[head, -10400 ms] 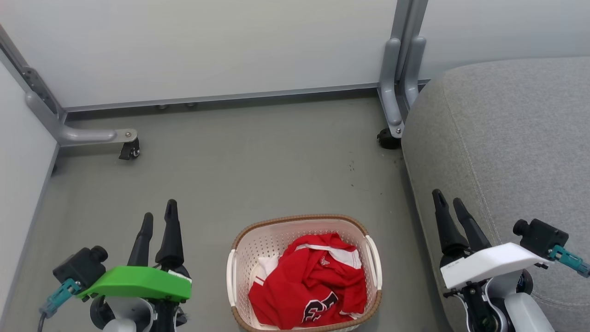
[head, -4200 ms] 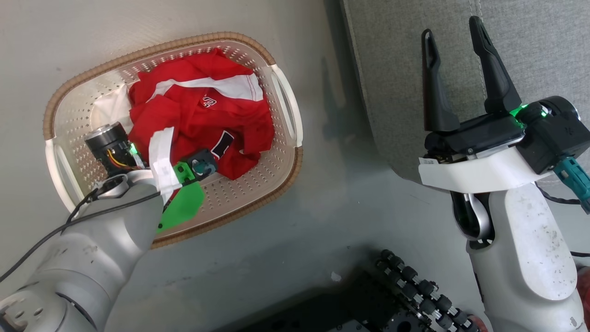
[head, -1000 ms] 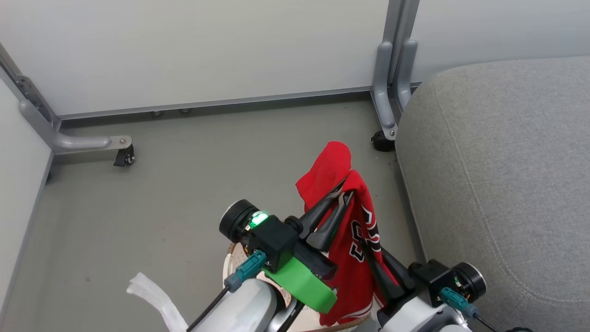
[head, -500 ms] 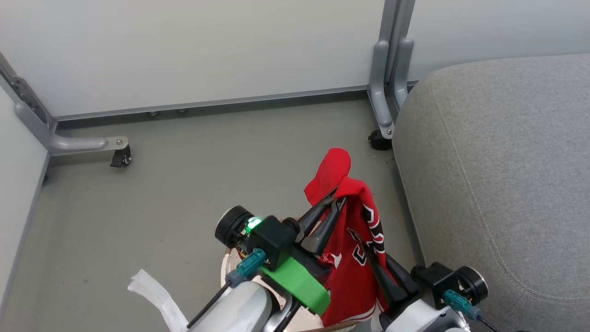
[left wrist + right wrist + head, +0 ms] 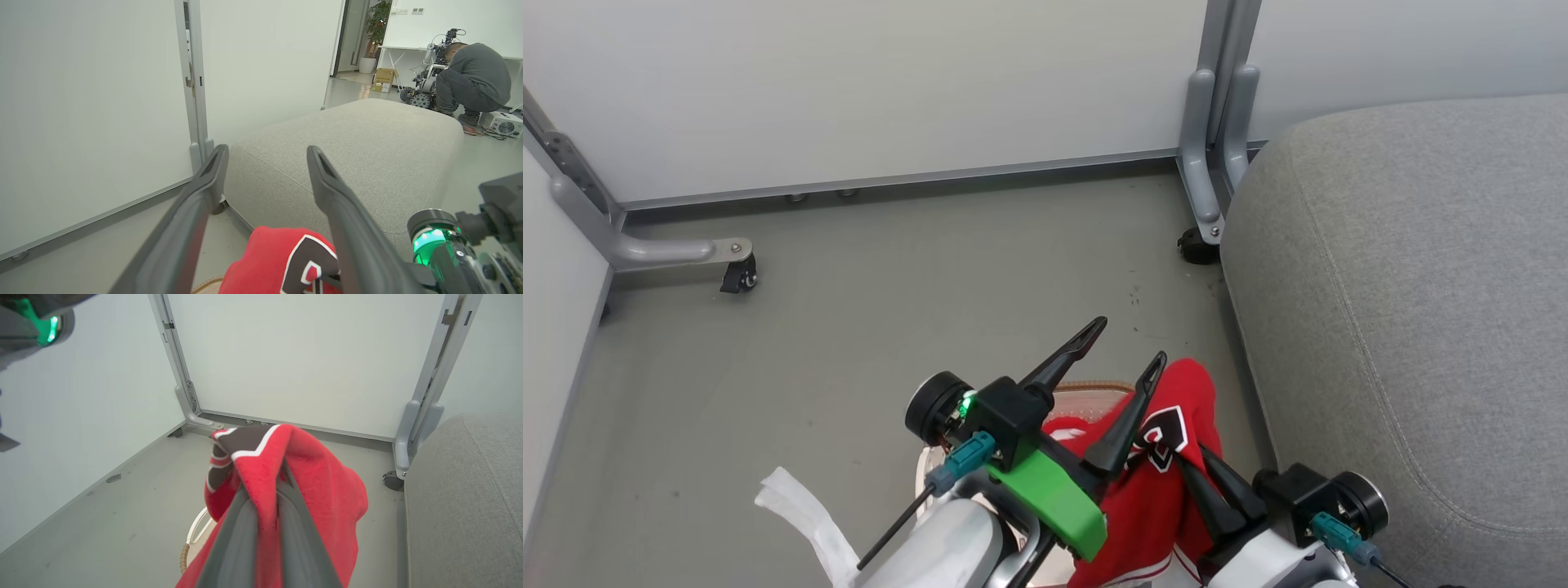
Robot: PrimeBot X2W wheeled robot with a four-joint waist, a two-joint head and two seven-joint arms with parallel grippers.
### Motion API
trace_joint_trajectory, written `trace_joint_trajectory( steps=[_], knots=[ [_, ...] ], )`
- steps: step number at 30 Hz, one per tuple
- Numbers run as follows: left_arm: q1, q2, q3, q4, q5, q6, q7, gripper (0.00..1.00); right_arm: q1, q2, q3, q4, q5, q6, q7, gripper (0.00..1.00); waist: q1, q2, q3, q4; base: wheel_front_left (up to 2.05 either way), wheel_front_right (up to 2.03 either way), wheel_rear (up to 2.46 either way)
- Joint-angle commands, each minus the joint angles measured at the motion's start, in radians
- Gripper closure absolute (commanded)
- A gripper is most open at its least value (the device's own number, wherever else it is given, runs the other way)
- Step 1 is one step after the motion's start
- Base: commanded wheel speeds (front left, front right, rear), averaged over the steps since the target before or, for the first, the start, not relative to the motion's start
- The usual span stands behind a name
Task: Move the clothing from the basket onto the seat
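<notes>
Pinching a fold of the red jersey (image 5: 322,490), your right gripper (image 5: 269,496) has its fingers pressed together on the cloth. The jersey hangs over the basket (image 5: 1094,385), near the edge of the grey seat (image 5: 1405,286). Your left gripper (image 5: 1129,341) is spread wide and holds nothing, one finger crossing in front of the jersey. A person (image 5: 474,77) crouches beyond the seat.

The floor (image 5: 849,327) is open from 9 to 12 o'clock. A grey post (image 5: 1202,155) stands at 1 o'clock, beside the seat (image 5: 1405,286) at 3.
</notes>
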Motion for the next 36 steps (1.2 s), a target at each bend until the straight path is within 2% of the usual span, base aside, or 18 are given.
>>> trace_joint_trajectory(
  steps=[1,10,18,31,36],
  knots=[
    [-0.005,0.006,0.001,0.003,-0.005,0.003,-0.001,0.00,-0.010,-0.004,0.002,-0.004,0.005,0.000,-0.003,1.00,0.0000,0.0000,0.000,-0.001,0.00,0.00,0.00],
    [-0.007,0.015,-0.001,0.001,-0.007,0.012,-0.004,0.00,-0.019,-0.002,0.002,-0.010,0.003,0.000,-0.003,1.00,0.0000,0.0000,0.007,-0.012,0.00,0.00,0.00],
    [-0.021,0.035,0.014,0.009,0.015,0.041,-0.017,0.00,-0.039,0.010,-0.045,-0.049,-0.011,0.000,-0.003,1.00,0.0000,0.0000,0.046,-0.056,0.00,0.00,0.00],
    [0.006,0.100,0.126,0.004,0.037,0.103,-0.081,0.00,-0.043,0.039,-0.180,-0.160,-0.018,0.000,-0.003,1.00,0.0000,0.0000,0.147,-0.234,0.00,0.00,0.00],
    [0.044,0.134,0.180,-0.025,0.069,0.102,-0.083,0.00,-0.018,0.054,-0.226,-0.206,-0.018,0.000,-0.003,1.00,0.0000,0.0000,0.173,-0.302,0.00,0.00,0.00]
  ],
)
